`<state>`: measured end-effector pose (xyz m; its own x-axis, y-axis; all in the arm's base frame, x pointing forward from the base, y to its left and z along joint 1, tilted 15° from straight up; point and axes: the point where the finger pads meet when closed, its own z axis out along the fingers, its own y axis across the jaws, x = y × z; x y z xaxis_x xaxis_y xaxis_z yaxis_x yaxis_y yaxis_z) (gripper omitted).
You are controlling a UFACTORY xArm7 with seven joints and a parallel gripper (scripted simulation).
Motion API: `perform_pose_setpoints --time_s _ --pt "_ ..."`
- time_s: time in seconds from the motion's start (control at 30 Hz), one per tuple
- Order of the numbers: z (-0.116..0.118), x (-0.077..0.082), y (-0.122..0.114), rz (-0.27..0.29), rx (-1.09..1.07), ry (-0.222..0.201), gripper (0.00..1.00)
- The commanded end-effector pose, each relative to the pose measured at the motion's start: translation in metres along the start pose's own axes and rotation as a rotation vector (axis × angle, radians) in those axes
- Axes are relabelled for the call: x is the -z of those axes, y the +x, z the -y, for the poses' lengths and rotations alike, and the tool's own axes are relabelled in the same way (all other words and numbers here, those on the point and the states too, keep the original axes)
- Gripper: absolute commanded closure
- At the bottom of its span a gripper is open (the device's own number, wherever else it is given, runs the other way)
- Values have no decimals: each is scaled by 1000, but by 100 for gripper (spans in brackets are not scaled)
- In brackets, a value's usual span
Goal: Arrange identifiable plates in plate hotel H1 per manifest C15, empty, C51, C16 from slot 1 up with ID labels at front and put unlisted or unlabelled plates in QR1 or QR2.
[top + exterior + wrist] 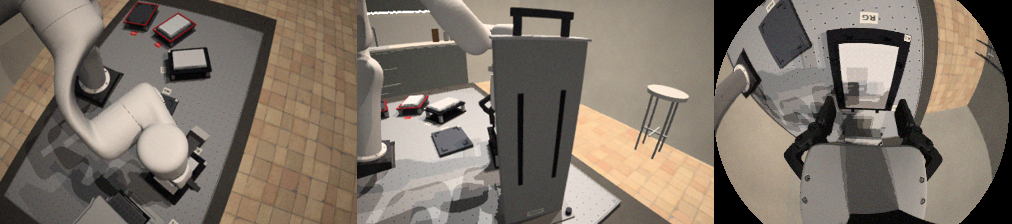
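Observation:
My gripper (pixel 866 104) is open and empty. It hangs just above a white-topped plate (pixel 867 63) that lies flat in a black nest (pixel 833 63) (pixel 161 186) near the deck's right edge. The fingers stand either side of the plate's near end and do not touch it. In the top view the arm's wrist hides the gripper and this plate. The plate hotel H1 (pixel 540 123) (pixel 99 212) stands at the near end of the deck. It shows only its closed back in the side view, so its slots are hidden.
A red-framed nest (pixel 141 14) is empty; the one beside it holds a white plate (pixel 174 25) (pixel 412 100). Another white plate (pixel 189 58) (pixel 444 104) sits on a black nest. A flat dark nest (pixel 452 140) (pixel 783 30) is bare. The arm's base (pixel 96 82) stands at the left.

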<state>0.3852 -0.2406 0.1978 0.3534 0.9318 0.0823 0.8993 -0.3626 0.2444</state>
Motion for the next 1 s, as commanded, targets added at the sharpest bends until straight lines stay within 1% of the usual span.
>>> perform_pose_setpoints --time_s 0.0,0.43,0.8,0.97 --pt "-2 -3 0 0 0 -5 0" --pt "-2 -24 0 -1 0 -5 0" --pt "-2 -24 0 -1 0 -5 0" --pt "-2 -28 0 0 0 -5 0"
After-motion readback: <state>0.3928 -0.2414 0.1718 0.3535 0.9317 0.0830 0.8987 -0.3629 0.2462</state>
